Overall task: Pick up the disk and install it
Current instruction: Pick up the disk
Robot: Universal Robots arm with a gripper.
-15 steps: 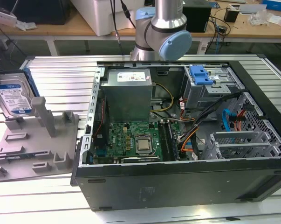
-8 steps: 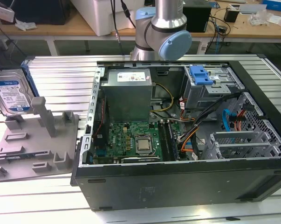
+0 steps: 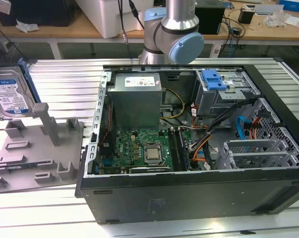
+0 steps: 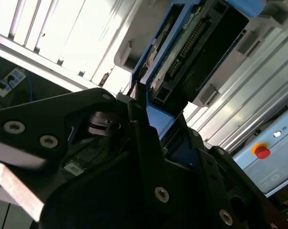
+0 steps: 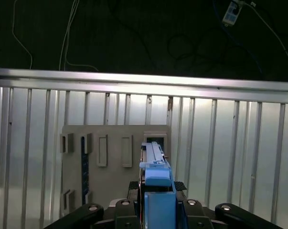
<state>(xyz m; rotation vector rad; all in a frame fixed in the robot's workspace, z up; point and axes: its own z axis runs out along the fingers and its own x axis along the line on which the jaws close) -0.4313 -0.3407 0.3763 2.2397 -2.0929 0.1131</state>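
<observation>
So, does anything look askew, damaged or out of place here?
Nothing stands out. The disk is held on edge above the grey fixture on the exterior view's left, lined up with the hand in the first wrist view. The open computer case lies flat, its cables inside.
</observation>
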